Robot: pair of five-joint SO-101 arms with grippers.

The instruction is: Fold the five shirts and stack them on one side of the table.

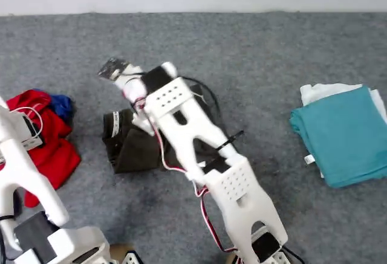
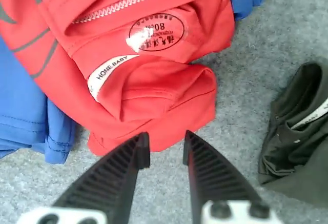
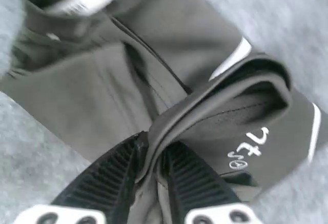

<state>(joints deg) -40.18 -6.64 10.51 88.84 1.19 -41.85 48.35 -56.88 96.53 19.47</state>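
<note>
As things stand, step in hand: folding the dark olive shirt [image 3: 102,90], shirt 3 of 5 by my count.
Right gripper [image 3: 151,144]: closed on a doubled edge of the dark olive shirt, cloth pinched between both jaws.
Left gripper [image 2: 163,144]: jaws parted with nothing between them, hovering just short of the red shirt's [image 2: 154,96] lower edge.
Olive shirt's place: mid-worktop, bunched under my right arm, well apart from the stack.
Stack: teal shirt [image 1: 341,134] folded on top of a white shirt [image 1: 326,90] at 1 side of the grey worktop [image 1: 242,52].
Waiting pile: red shirt lying over a blue shirt [image 2: 25,106] at the other side.
Doing it well: I judge the pinch holds 2 layers, so I should carry the fold straight across and low, then let go only once the edges lie flat.
Risk: the bunched cloth could drag along instead of folding; my left gripper could pin the far edge.
Red shirt print: an oval stamp [image 2: 156,31] inside the neck and a white sewn tag [image 2: 110,69], both lettered; these mark the collar end.
Olive shirt print: white handwritten-style marks [image 3: 248,144] beside a white stripe, plus a small white tag [image 2: 312,119].
Use of labels: keep collars and tags at the same end.
</note>
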